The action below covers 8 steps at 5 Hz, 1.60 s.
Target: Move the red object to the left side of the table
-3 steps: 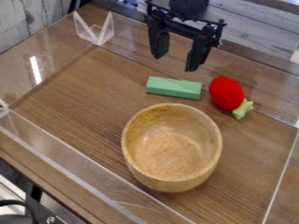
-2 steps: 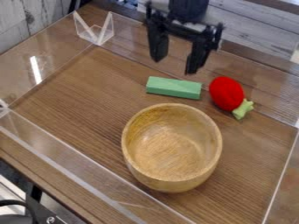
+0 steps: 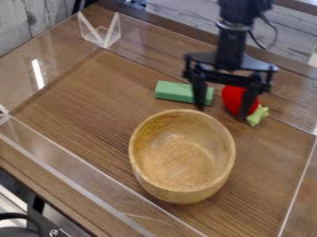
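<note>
Though no writing is legible, the claw [image 3: 227,95] gapes wide over the red object [image 3: 240,98].

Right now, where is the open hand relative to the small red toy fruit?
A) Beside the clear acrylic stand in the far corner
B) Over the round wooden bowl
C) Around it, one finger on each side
C: the hand is down at the small red toy fruit, with a dark finger showing on either side of it and the jaws open.

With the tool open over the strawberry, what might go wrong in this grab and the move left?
1. The open tool straddles the red toy strawberry; being round, it might squirt out as the fingers close.
2. The green block lies right beside one finger and may get nudged or pinched.
3. The wooden bowl sits close by, so a low sweep left could clip its rim.
</note>
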Motion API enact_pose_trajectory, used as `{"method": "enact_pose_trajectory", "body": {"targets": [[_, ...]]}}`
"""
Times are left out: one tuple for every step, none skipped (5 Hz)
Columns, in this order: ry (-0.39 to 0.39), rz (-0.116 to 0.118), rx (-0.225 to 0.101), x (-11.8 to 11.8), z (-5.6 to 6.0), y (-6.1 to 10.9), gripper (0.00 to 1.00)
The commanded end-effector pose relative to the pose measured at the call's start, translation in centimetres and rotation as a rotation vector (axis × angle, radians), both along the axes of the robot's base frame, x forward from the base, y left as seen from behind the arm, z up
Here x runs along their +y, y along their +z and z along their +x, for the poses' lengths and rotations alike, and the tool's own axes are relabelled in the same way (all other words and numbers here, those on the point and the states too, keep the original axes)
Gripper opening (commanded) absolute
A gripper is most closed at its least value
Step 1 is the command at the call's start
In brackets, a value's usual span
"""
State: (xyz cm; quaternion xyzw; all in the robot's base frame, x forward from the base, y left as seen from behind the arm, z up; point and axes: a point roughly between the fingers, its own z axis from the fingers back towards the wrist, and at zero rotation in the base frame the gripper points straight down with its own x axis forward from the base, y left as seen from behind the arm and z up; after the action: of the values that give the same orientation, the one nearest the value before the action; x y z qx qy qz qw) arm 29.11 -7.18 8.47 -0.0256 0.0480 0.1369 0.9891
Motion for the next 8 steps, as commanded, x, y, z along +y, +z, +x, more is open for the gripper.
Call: {"method": "enact_pose_trajectory", "body": {"targets": [[0.142, -0.033, -0.08, -0.7, 1.5, 0.4, 1.0], [0.268, -0.05, -0.1, 0.0, 1.7, -0.7, 1.0], [0.356, -0.069, -0.116, 0.6, 3.3, -0.9, 1.0], [0.447, -0.086, -0.129, 1.2, 4.7, -1.1, 1.0], [0.536, -0.101, -0.14, 1.9, 5.0, -0.5, 1.0], [0.599, -0.118, -0.152, 2.3, 5.2, 0.4, 1.0], [0.637, -0.132, -0.162, 2.8, 6.2, -0.5, 1.0], [0.662, -0.133, -0.167, 3.3, 7.2, -1.8, 1.0]]}}
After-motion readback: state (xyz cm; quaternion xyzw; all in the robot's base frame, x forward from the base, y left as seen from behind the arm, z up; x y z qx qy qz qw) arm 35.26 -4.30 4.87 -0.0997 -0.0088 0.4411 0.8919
